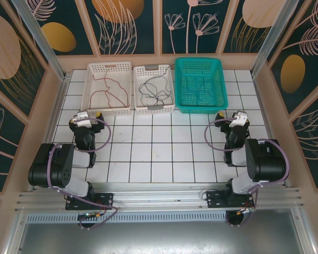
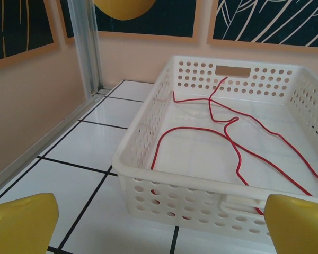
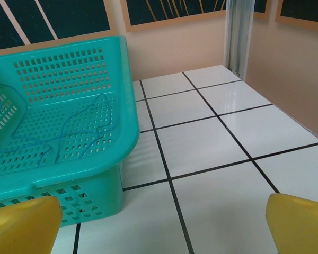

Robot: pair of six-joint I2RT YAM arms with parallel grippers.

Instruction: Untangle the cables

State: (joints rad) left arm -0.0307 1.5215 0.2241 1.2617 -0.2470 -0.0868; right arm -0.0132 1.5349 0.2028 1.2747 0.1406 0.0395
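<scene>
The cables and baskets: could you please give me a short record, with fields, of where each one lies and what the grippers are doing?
red cable: loose loops inside the left white basket
black cable: loose loops inside the middle white basket
blue cable: on the floor of the teal basket
baskets: side by side at the far edge of the tiled table
left gripper: open, empty, facing the left white basket
right gripper: open, empty, beside the teal basket
</scene>
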